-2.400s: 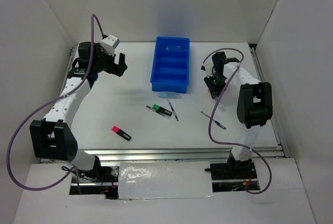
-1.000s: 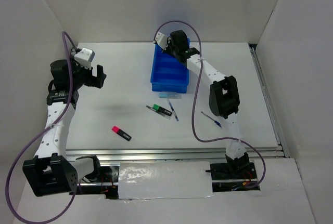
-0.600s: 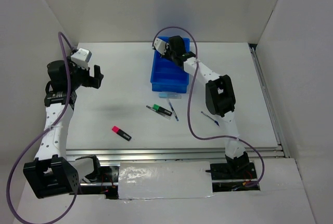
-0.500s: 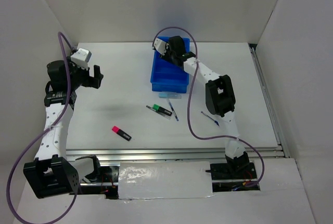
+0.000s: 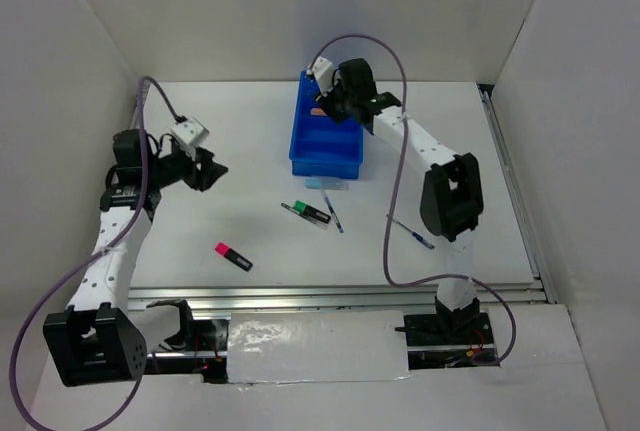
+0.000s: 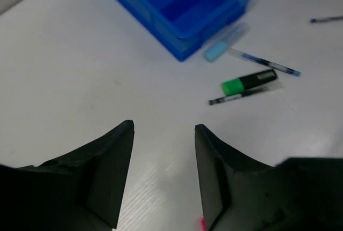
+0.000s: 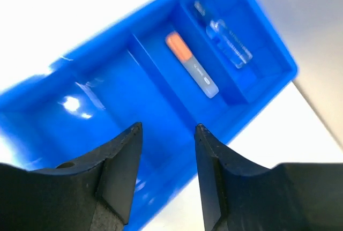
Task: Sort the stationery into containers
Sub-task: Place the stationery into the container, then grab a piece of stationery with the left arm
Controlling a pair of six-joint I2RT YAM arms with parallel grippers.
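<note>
Top view: R gripper (image 5: 325,103) hangs over the far end of the blue tray (image 5: 298,146). L gripper (image 5: 205,171) sits high over the table (image 5: 180,241), facing the unsorted pieces, prob. lining up a pick. Pink marker (image 5: 233,256) lies nearest it, long axis slanting, pink end far-left, black end near-right.

L wrist: jaws apart, nothing betw. them. Green highlighter (image 6: 249,81) lies ahead beside the tray's corner, green end left.

R wrist: jaws apart, empty, a pose fitting a drop-off. Orange highlighter (image 7: 192,70) lies crosswise in the tray, kept parallel by its compartment's dividers, cap upper-left. Clear bottle (image 7: 225,38) lies in the end compartment.
</note>
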